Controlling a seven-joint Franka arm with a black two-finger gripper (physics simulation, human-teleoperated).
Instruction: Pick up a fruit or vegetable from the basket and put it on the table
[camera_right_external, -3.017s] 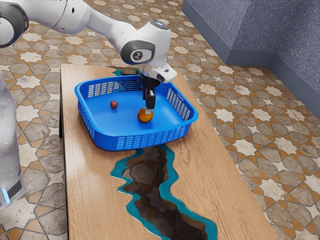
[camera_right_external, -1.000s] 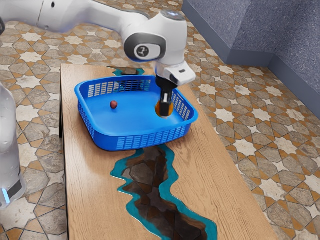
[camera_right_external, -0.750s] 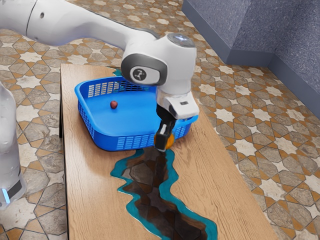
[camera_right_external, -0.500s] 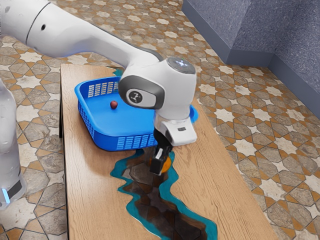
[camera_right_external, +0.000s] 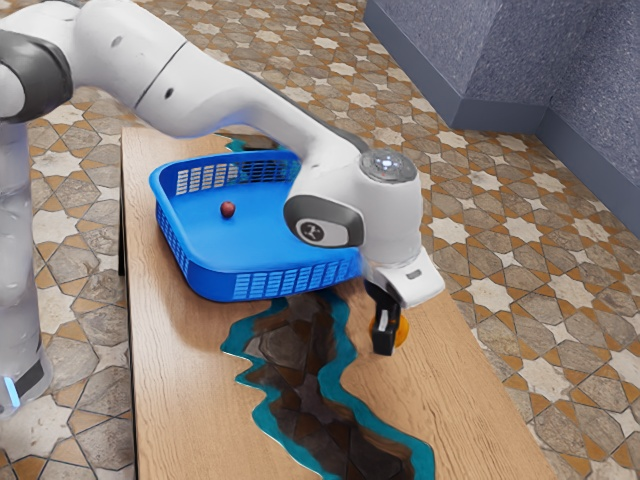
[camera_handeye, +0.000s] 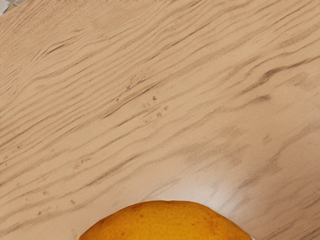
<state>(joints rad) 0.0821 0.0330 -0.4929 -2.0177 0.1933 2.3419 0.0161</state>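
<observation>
Exterior view: black gripper (camera_right_external: 385, 337) at end of white arm (camera_right_external: 225, 95) grips orange (camera_right_external: 401, 331), fingers parted by fruit's width, outside blue basket (camera_right_external: 225, 269) and over bare wood of table (camera_right_external: 175, 380), between dark, teal-edged inlay (camera_right_external: 300, 400) and table's edge on exterior view's right; whether orange touches wood, cannot tell. Small red fruit (camera_right_external: 228, 210) sits inside basket. Wrist view: orange's rounded, speckled skin against pale, streaked wood grain
</observation>
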